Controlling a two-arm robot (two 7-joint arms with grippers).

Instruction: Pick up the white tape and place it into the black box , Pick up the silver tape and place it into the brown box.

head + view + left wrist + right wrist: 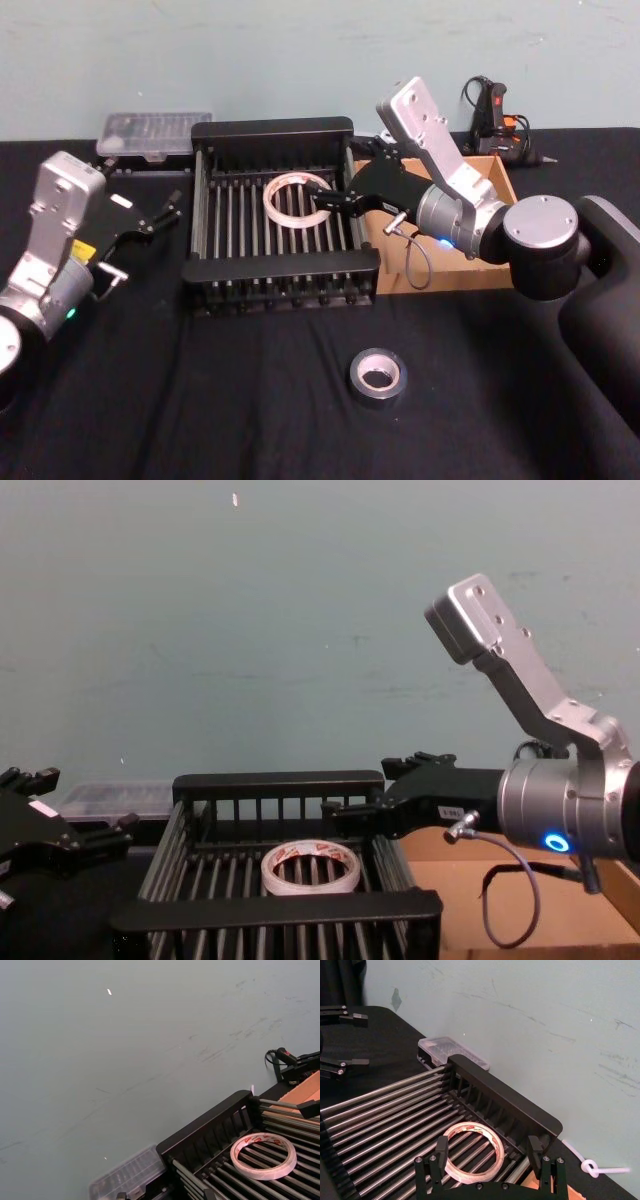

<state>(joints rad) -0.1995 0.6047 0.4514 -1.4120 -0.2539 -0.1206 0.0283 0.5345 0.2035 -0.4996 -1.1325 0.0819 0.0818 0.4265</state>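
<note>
The white tape (293,200) is seen flat on the crate (272,129) bars, just beneath the right gripper (327,197), whose jaws are spread wide and empty. The silver tape (378,374) lies on the worktop (200,400), well in front of that gripper. It is judged stiff, light and best pinched across its wall. The left gripper (160,215) is parked open.

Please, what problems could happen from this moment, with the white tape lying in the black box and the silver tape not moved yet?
1. The right hand, open, sits low over the white tape inside the black box; pulling back, it might snag the roll or the rim.
2. The silver tape lies flat on the table; a hand may slip on it.
3. The right arm covers part of the brown box, so placing there could collide.
</note>
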